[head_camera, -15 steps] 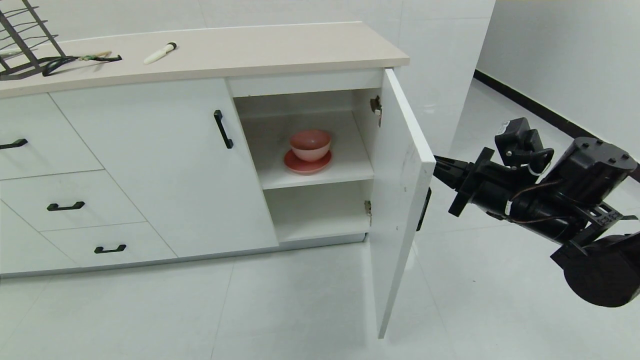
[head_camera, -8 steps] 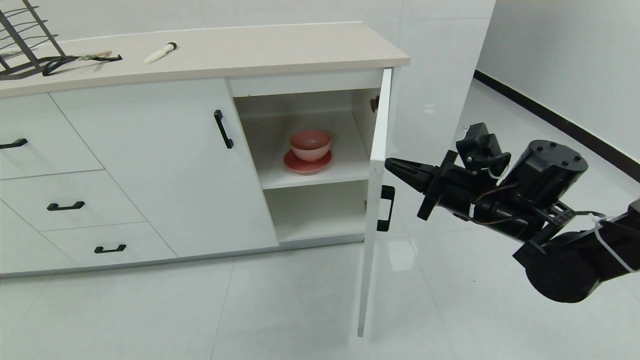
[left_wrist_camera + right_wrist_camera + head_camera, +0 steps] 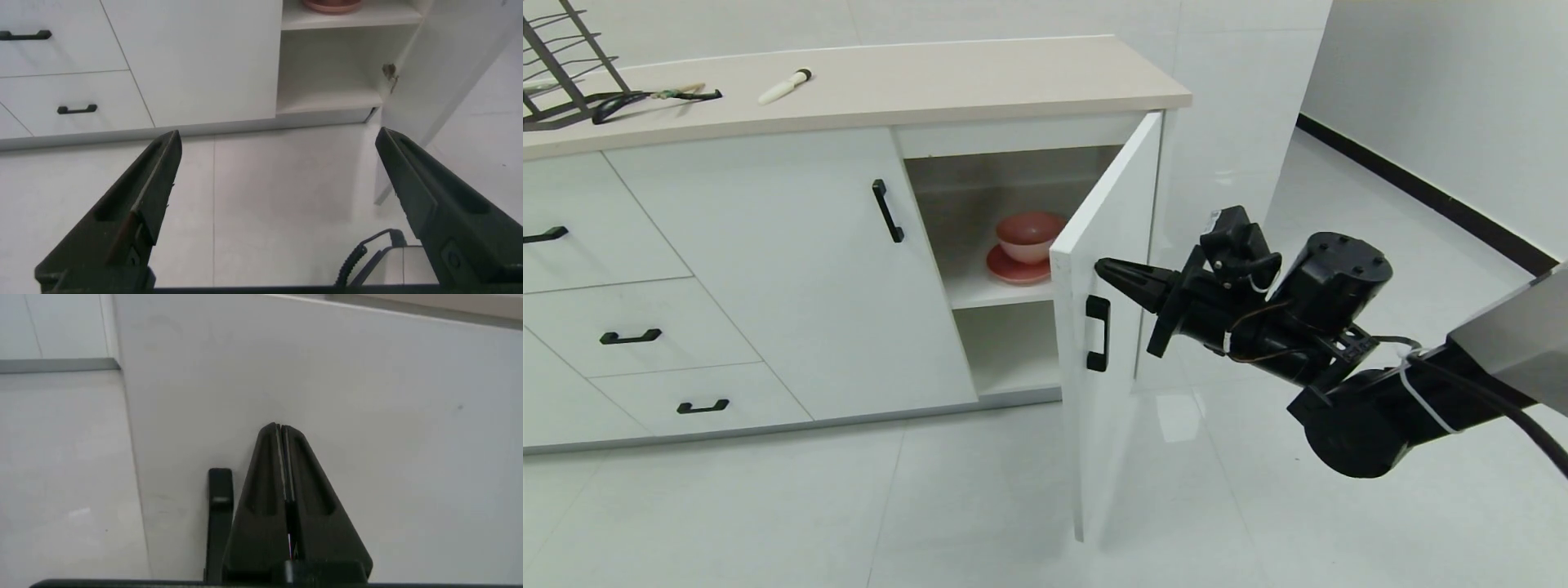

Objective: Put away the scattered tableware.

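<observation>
**Desk:** What is the right gripper (image 3: 1104, 268) doing at the cupboard door (image 3: 1115, 204)?

**Photographer:** Its two fingers are pressed flat together, with no gap between them and nothing gripped. The narrow tip sits at the door's outer face, just above the black handle (image 3: 1097, 333) and near the door's free edge. It looks to be touching the panel, though the exact contact is hard to make out. The door stands partly open.

**Desk:** And the left gripper (image 3: 278, 147)?

**Photographer:** Its fingers are spread wide and it is empty. It hangs over the pale floor tiles (image 3: 270, 204) out in front of the door, well apart from it and touching nothing.

**Desk:** Where is the tableware?

**Photographer:** A pink bowl (image 3: 1027, 233) sits on a pink plate (image 3: 1011, 271) on the upper shelf (image 3: 996, 298) behind the door. The door's free edge hides the right side of both. More pieces lie on the beige worktop (image 3: 972, 73), above the door and well to its left. There is a white-handled utensil (image 3: 784, 86), and farther left a few dark-handled pieces (image 3: 658, 98) touching the foot of a black wire rack (image 3: 560, 77). I cannot tell what kind of utensils they are.

**Desk:** Anything else close to the door?

**Photographer:** The neighbouring cupboard door (image 3: 792, 269) is just to its left and shut, with drawers (image 3: 629, 327) beyond that
</observation>
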Tool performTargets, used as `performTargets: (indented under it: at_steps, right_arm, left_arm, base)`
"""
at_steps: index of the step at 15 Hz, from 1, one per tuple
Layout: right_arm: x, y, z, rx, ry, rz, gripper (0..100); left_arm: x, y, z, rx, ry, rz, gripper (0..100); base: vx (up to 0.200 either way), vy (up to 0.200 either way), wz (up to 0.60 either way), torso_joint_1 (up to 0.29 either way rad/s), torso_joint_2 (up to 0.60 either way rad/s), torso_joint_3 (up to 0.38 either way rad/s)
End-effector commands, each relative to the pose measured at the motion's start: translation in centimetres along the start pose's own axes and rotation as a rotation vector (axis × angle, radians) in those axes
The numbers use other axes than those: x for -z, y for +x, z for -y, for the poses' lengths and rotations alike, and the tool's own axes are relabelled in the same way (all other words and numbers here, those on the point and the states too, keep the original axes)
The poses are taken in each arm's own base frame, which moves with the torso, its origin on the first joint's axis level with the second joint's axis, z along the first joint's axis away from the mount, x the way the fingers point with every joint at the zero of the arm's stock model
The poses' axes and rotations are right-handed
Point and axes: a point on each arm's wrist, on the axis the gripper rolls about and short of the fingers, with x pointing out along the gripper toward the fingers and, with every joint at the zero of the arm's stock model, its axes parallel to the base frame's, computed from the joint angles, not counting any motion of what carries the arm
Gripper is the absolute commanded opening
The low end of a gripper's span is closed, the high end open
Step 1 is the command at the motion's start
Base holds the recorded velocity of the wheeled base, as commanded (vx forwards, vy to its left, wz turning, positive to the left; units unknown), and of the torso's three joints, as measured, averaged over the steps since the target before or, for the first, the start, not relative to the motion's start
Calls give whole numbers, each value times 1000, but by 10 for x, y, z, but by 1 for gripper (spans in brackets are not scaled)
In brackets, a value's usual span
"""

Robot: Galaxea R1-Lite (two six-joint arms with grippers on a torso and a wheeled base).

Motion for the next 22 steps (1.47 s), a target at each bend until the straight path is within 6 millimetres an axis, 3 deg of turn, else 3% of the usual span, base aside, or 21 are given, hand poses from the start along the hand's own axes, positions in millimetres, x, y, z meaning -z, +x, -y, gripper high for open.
performTargets:
  at_steps: [1,9,13,16,22]
  right_arm:
    - [12,14,-3,-16,4,11,0]
    - [27,50,-14,-56,4,76,0]
    - [39,80,-21,-12,27,141,0]
    - [59,91,-31,-29,37,140,0]
    - [69,107,-36,-9,60,198,0]
  left_arm:
    - [0,0,0,0,-1,1,100]
    - [0,0,0,0,-1,1,100]
    - [0,0,0,0,-1,1,100]
    - [0,0,0,0,-2,1,100]
    - [0,0,0,0,-2,1,100]
  base:
    - [0,0,0,0,0,0]
    - [0,0,0,0,0,0]
    - [0,0,0,0,0,0]
    - [0,0,0,0,0,0]
    - [0,0,0,0,0,0]
